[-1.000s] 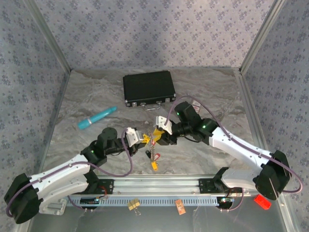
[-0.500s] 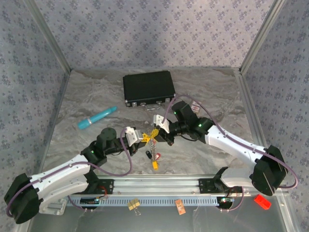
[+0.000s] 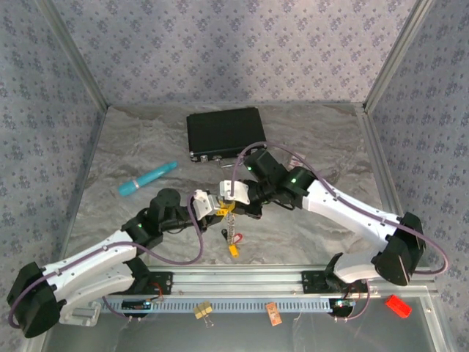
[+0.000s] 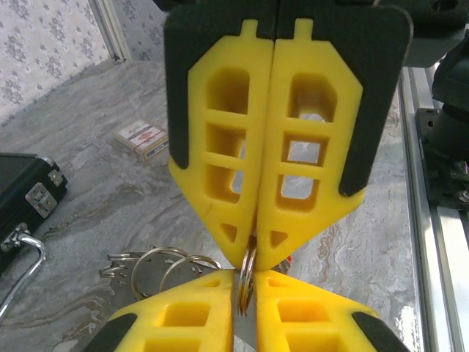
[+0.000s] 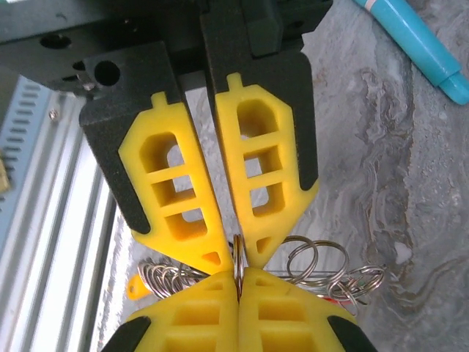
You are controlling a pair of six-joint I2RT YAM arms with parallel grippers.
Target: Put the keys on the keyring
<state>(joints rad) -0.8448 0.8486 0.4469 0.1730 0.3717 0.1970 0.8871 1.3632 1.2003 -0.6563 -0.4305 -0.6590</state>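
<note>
My left gripper and right gripper meet tip to tip above mid-table. The right is shut on one thin metal split ring, seen edge-on, and the left is slightly open around it. In the left wrist view, my left gripper is at the bottom and the right gripper is above. In the right wrist view, my right gripper pinches the split ring under the left gripper. Several more rings cluster beside it. A short chain and a yellow-orange key tag hang below. The pale bracelet-sized keyring is hidden.
A black case lies at the back centre and a teal pen to the left. A small red-and-white card box sits behind the grippers. On the front rail side lie a yellow binder clip and a small card.
The right gripper has pushed leftward, and the point where both grippers meet has shifted left with the hanging bunch. The right gripper has closed on the ring, and the left has opened slightly.
</note>
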